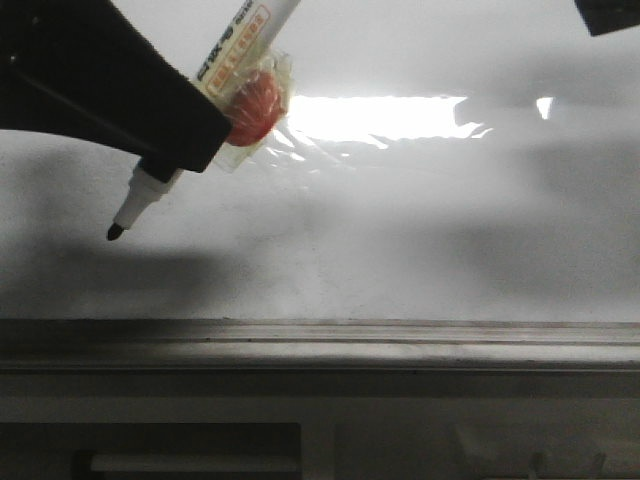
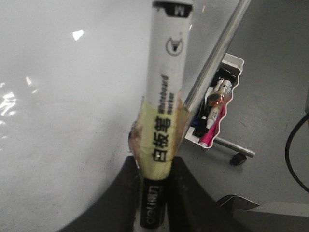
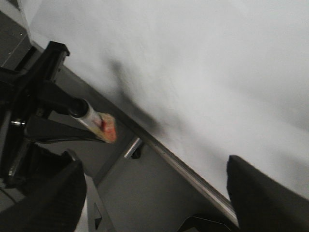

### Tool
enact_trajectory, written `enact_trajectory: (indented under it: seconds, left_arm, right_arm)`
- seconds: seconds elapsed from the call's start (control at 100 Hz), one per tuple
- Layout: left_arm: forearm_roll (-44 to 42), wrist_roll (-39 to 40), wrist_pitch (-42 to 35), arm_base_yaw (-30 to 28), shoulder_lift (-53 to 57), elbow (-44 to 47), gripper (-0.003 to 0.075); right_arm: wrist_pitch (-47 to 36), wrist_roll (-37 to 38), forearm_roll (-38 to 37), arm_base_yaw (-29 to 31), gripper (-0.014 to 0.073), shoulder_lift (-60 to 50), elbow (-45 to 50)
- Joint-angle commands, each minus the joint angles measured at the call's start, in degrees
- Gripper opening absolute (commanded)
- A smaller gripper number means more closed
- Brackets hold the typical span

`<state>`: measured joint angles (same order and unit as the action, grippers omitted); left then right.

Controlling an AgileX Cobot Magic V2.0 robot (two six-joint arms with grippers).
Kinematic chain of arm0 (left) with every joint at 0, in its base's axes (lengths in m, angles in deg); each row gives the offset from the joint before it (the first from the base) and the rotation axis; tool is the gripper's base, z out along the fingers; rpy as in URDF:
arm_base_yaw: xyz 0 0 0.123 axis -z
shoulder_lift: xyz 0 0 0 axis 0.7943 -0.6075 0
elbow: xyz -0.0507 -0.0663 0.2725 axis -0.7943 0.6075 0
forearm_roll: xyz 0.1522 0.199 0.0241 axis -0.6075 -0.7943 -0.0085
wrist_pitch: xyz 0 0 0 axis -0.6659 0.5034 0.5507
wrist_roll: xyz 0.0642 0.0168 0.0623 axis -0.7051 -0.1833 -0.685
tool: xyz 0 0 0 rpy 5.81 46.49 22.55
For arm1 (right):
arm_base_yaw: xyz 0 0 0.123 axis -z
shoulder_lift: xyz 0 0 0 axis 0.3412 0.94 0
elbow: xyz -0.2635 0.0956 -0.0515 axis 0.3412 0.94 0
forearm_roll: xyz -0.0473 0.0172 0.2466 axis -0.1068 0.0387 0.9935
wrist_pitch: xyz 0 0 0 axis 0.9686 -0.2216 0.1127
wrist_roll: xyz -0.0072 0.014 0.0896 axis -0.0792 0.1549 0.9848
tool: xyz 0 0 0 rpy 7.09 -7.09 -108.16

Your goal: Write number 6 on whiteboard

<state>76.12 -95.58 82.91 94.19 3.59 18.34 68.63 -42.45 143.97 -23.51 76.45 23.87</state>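
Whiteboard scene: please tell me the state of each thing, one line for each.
whiteboard: blank, no digit drawn yet.
marker: uncapped, tilted, tip pointing down and left, held in the left gripper.
left gripper: jaws closed on the marker's barrel.
right gripper: jaws apart, holding nothing.

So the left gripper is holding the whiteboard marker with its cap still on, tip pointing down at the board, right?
Not quite. The left gripper does hold the marker angled down toward the whiteboard, but the cap is off: the front view shows the bare black tip exposed. No stroke shows on the board yet.
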Motion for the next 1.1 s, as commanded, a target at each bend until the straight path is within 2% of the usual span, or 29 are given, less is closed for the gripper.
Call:
enact_trajectory:
  seconds: [0.0, 0.25, 0.46, 0.67, 0.74, 0.85, 0.87, 1.03, 1.09]
  left_arm:
    - [0.4, 0.6, -1.5, 0.4, 1.1, -2.0, -0.002]
    - [-2.9, 2.1, -1.2, 1.9, 0.1, -4.1, -0.002]
    - [-7.7, 6.4, -0.7, 1.9, -0.6, -5.3, -0.002]
    - [-7.7, 6.4, -1.2, 1.9, -0.6, -5.3, -0.002]
    - [-7.7, 6.4, -1.3, 1.9, -0.6, -5.3, -0.002]
    - [-7.7, 6.4, -2.1, 1.9, -0.6, -5.3, -0.002]
    - [-7.7, 6.4, -2.4, 1.9, -0.6, -5.3, -0.002]
    - [-7.2, 6.4, -3.7, 1.9, -0.6, -5.3, -0.0018]
    - [-7.3, 6.4, -3.7, 1.9, -0.6, -5.3, 0.0007]
  right_arm:
    - [2.7, -1.4, 4.2, -2.8, 0.054, 3.0, -5.1]
    - [-2.4, -1.2, -2.0, -17.4, 0.054, 12.4, -14.7]
    - [-3.3, -0.8, -2.2, -22.1, 0.053, 17.9, -18.8]
    - [-2.0, -1.3, -2.2, -23.1, 0.0353, 20.9, -19.7]
    - [-1.7, -2.0, -2.2, -23.1, 0.0235, 20.9, -19.7]
    - [0.3, -3.9, -2.3, -23.1, -0.0044, 20.9, -19.7]
    - [0.3, -4.0, -2.5, -23.1, -0.0074, 20.9, -19.7]
    - [0.3, -4.6, -2.5, -23.1, -0.0064, 20.9, -19.7]
    - [0.3, -5.0, -2.5, -23.1, -0.0064, 20.9, -19.7]
